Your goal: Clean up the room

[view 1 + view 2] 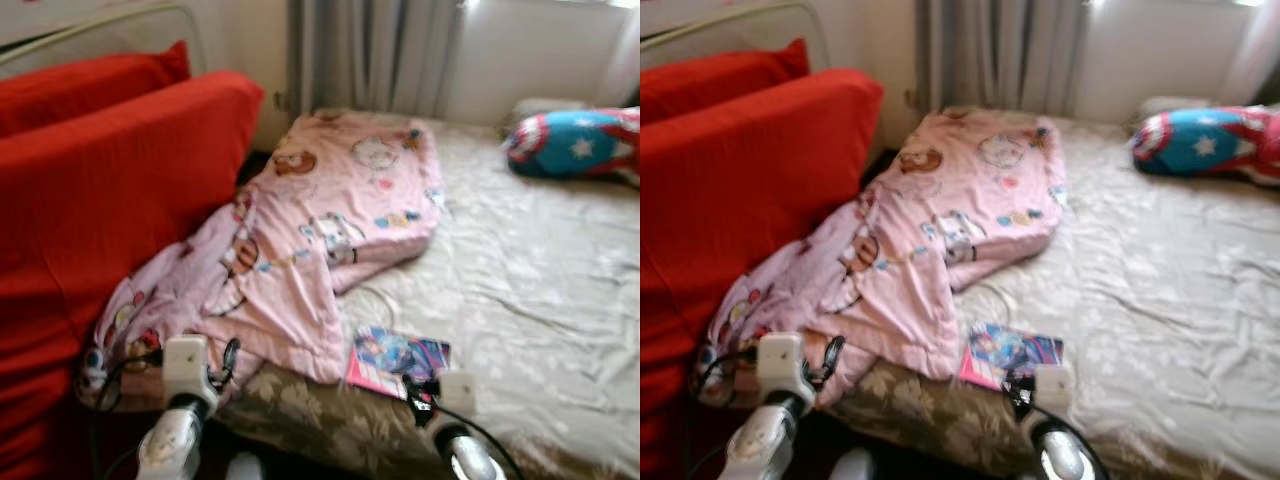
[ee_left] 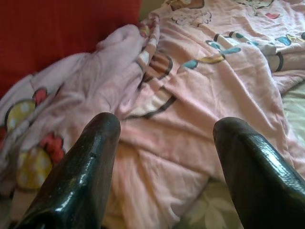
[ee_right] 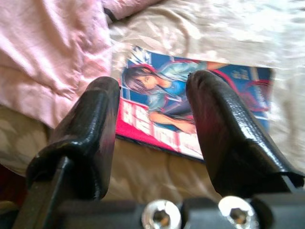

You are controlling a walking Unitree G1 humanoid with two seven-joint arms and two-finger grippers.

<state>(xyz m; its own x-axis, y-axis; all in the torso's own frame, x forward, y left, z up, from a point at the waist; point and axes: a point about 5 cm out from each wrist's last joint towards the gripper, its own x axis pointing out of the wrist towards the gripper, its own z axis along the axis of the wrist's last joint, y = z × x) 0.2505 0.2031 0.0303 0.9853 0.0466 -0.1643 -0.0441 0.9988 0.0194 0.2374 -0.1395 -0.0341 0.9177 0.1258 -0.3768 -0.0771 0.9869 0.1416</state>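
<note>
Right gripper (image 3: 152,138) hangs above the near edge of the bed, its two black fingers (image 3: 228,129) spread apart with nothing between them, aimed at a thin glossy comic book with a blue and pink illustrated cover (image 3: 190,109) that lies flat on the sheet; fingers are apart from the cover, not touching. Left gripper (image 2: 167,162) is also spread wide, empty, its black fingers (image 2: 81,167) hovering just over the crumpled near end of a pink cotton quilt printed with cartoon animals (image 2: 200,95) (contact cannot be told from this angle). From the head view the two silver arms come in at the bottom, left one (image 1: 178,425) by the quilt's lower corner, right one (image 1: 462,450) just beside the comic book (image 1: 397,358). Quilt (image 1: 330,210) runs from that corner up the left part of the bed, bunched and partly folded, its left edge touching a big red fabric cushion (image 1: 110,190) standing upright alongside the bed. Comic book lies just beside the quilt's near edge on a cream floral-pattern bedsheet (image 1: 540,290), wrinkled all over. Far right, near the wall, a blue and red star-print pillow (image 1: 580,142) rests on the sheet, well apart from the quilt. Grey curtains (image 1: 375,50) hang behind the bed head. Head views slightly blurred.
</note>
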